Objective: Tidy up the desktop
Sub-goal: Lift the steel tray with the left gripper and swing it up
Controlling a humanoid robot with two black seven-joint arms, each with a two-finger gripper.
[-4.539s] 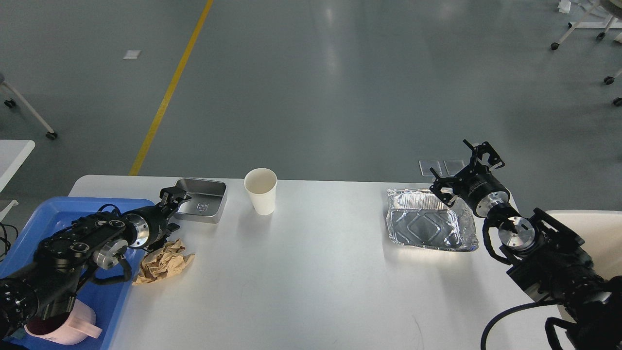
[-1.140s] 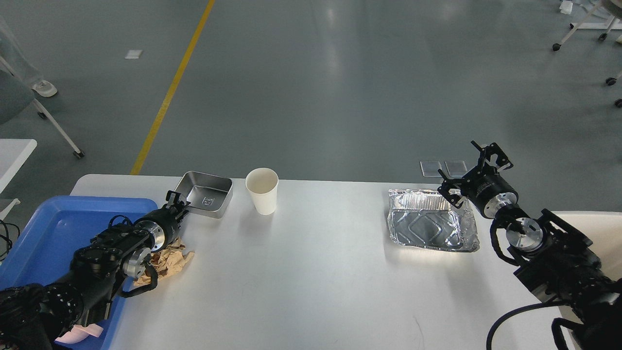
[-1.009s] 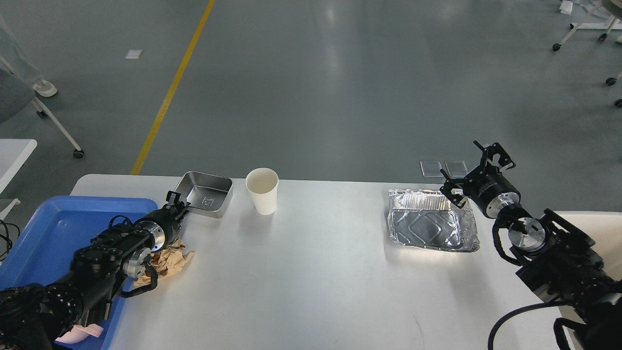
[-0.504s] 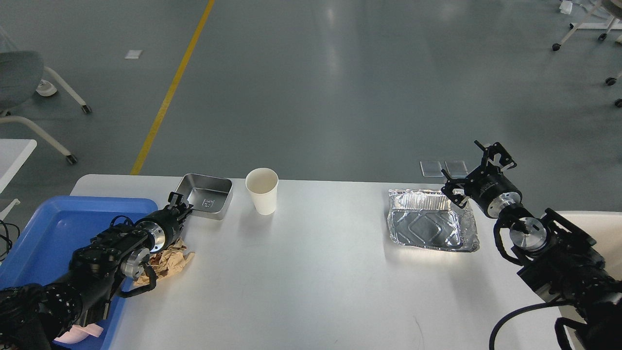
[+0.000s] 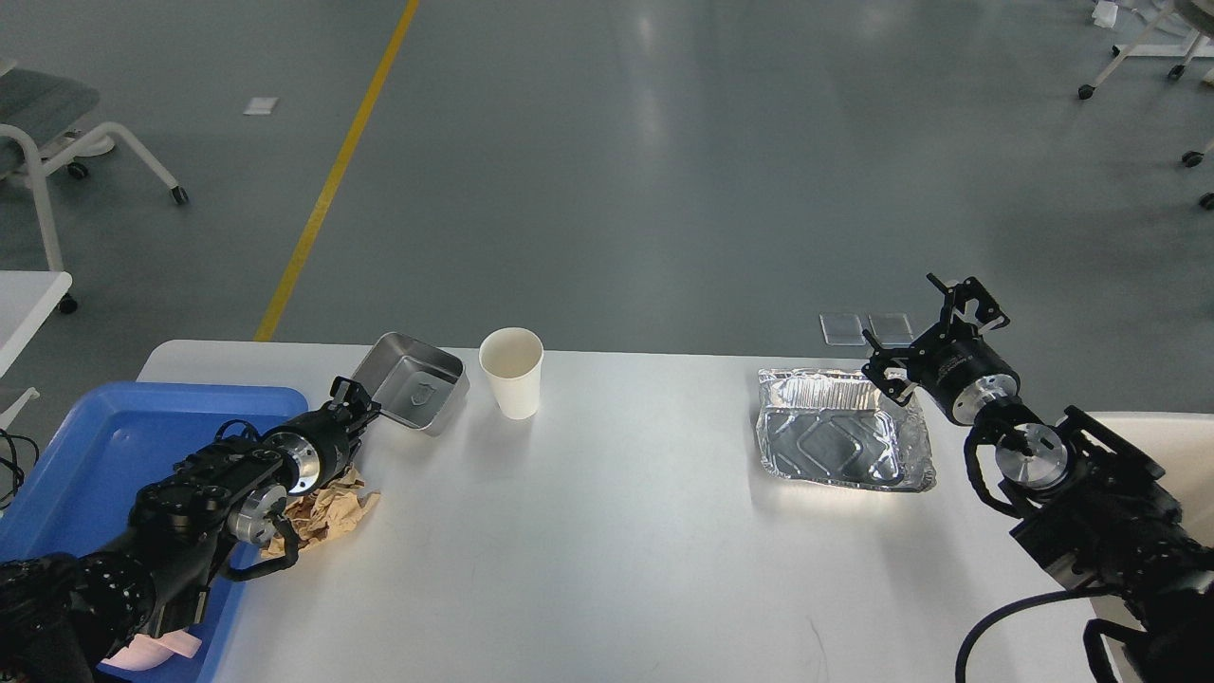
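The white desktop (image 5: 616, 541) fills the lower view. My left gripper (image 5: 358, 400) is shut on the near-left rim of a small metal tin (image 5: 417, 391). The tin is about level on the table, with its open side up. Crumpled brown paper (image 5: 327, 507) lies just under my left wrist. A white paper cup (image 5: 510, 372) stands upright to the right of the tin. An empty foil tray (image 5: 839, 441) lies at the right. My right gripper (image 5: 934, 327) is open and empty, above the foil tray's far right corner.
A blue plastic tray (image 5: 85, 446) sits at the left table edge, with a pink item (image 5: 142, 653) at its near end. A cream-white bin (image 5: 1152, 441) stands at the right edge behind my right arm. An office chair (image 5: 57, 123) stands on the floor far left.
My left gripper closed on the tin's rim and turned the tin and moved it a little to the right. My right gripper shifted slightly right and stayed open. The chair moved.
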